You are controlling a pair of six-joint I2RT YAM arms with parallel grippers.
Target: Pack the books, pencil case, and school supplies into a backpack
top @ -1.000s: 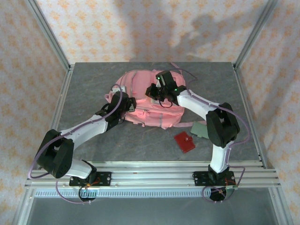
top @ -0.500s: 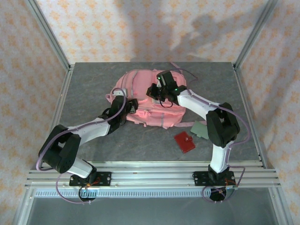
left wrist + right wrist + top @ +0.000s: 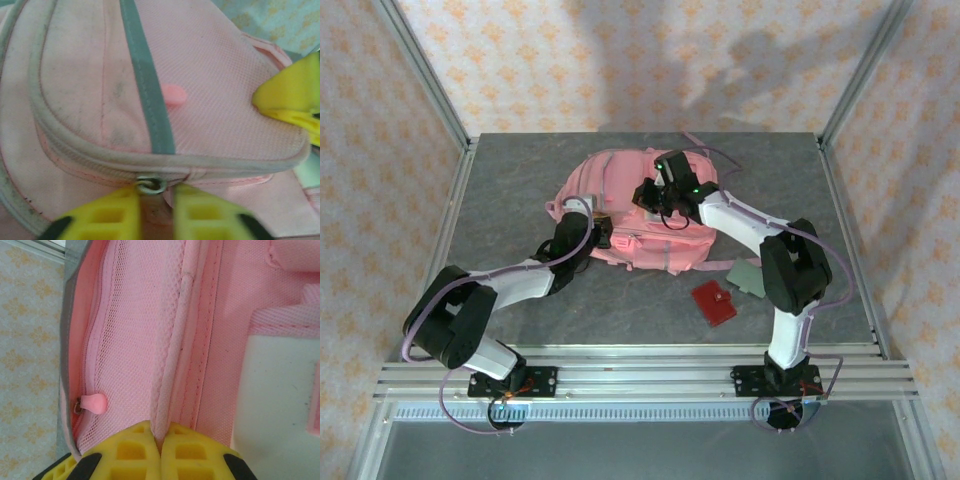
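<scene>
Here, pink backpack (image 3: 630, 200) lying flat in the middle of the table (image 3: 520, 170), left gripper (image 3: 156, 210) narrowed to a slim gap around a pocket's zipper pull (image 3: 152, 185), right gripper (image 3: 160, 445) clamped tight on the backpack's piped seam (image 3: 172, 340), red pad (image 3: 714, 302) nearby.

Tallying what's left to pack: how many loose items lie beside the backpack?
2: red pad near the backpack; grey-green card beside it, partly under the right arm. Others may be hidden.
</scene>
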